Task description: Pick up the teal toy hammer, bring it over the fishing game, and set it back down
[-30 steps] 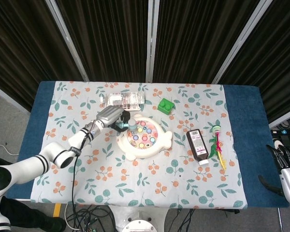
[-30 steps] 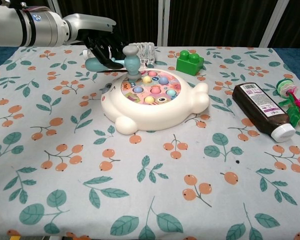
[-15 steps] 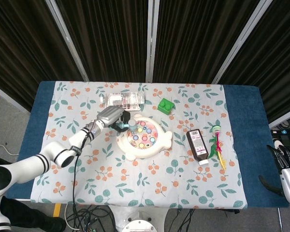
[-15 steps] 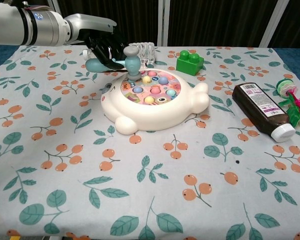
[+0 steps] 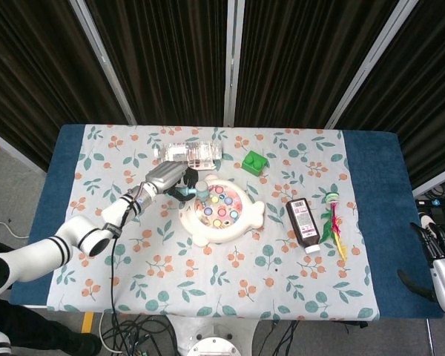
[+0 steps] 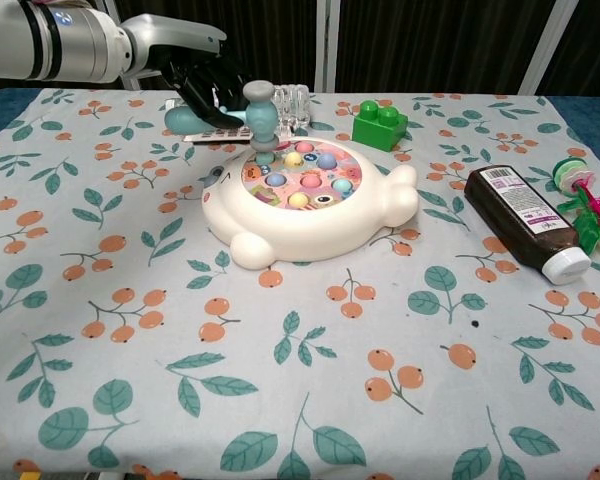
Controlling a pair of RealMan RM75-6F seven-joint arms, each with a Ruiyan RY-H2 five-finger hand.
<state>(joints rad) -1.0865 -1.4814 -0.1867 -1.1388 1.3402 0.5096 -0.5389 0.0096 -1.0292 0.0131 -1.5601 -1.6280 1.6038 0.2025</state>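
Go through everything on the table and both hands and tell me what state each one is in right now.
teal toy hammer: held, head over the game's rim
left hand: grips the hammer's handle
right hand: off the table, holds nothing
fishing game: flat on the cloth
brown bottle: lying on its side, capped
green block: upright, studs up
clear plastic bottle: resting behind the game

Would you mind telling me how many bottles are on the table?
2. A dark brown bottle lies right of the fishing game; a clear plastic bottle lies at the table's far side, partly hidden behind the left hand.
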